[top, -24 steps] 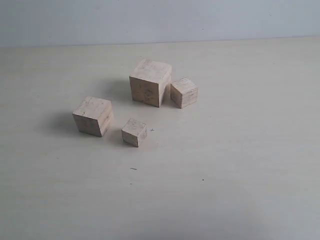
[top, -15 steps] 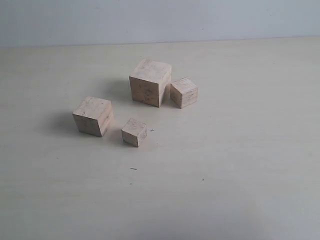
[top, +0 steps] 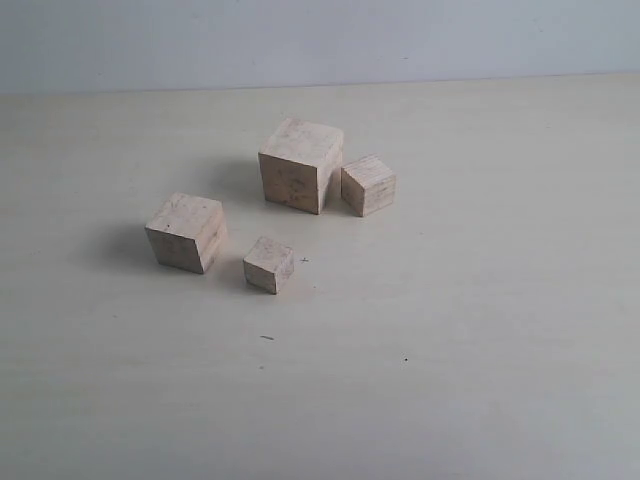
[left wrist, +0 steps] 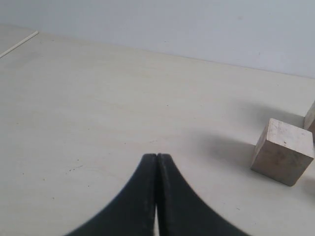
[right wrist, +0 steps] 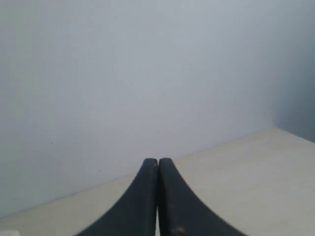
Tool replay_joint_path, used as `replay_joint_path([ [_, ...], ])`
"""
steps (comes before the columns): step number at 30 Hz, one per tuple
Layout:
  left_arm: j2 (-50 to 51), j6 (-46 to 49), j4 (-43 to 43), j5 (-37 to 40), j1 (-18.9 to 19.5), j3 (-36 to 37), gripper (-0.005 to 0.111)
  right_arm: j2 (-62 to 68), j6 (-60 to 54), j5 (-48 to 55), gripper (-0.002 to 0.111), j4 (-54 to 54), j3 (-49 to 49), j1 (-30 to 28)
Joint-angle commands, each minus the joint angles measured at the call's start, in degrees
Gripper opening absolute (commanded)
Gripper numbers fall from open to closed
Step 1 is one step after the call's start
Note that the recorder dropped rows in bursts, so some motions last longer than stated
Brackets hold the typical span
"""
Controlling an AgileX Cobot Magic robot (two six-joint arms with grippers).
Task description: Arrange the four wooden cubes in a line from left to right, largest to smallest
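Pale table (top: pixel 480 330) — the surface bearing all four wooden cubes, none of them in a row.

Largest cube (top: pixel 300 165): it stands farthest back, near the middle of the exterior view.

Second-largest cube (top: pixel 187 232): it sits to the left of and nearer than the largest, well apart from it.

Third cube (top: pixel 368 185): it is just beside the largest cube's right face, turned at an angle; I cannot tell whether the two touch.

Smallest cube (top: pixel 269 265): it lies just right of the second-largest and slightly nearer, with a narrow gap between them.

My left gripper (left wrist: pixel 156 156): its dark jaws are pressed together on nothing and hang over bare table, with one cube (left wrist: pixel 282 157) off to the side — which one I cannot tell.

My right gripper (right wrist: pixel 158 160): its jaws are likewise together and empty, facing a plain wall (right wrist: pixel 147 73) and the table's edge.
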Motion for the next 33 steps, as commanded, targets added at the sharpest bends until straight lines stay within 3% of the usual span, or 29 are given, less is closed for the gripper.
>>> replay_joint_path([
  [1,-0.3,0.2,0.2,-0.6,-0.4,0.1,0.000,-0.3,0.3,-7.1,0.000,0.5,0.2,0.1],
  [5,-0.3,0.2,0.2,-0.6,-0.4,0.1,0.000,-0.3,4.2,-9.4,0.000,1.2,-2.1,0.1],
  [11,-0.3,0.2,0.2,-0.6,-0.4,0.1,0.000,0.8,4.4,-6.3,0.000,1.2,-14.6,0.1],
  [19,-0.3,0.2,0.2,-0.6,-0.4,0.1,0.000,22.1,3.7,3.9,0.000,-0.3,-40.7,0.1],
  [27,-0.3,0.2,0.2,-0.6,-0.4,0.1,0.000,54.0,-14.3,26.2,0.000,-0.6,-69.5,9.0],
  [33,-0.3,0.2,0.2,-0.6,-0.4,0.1,0.000,75.7,-31.7,34.4,0.000,-0.6,-81.6,14.3],
])
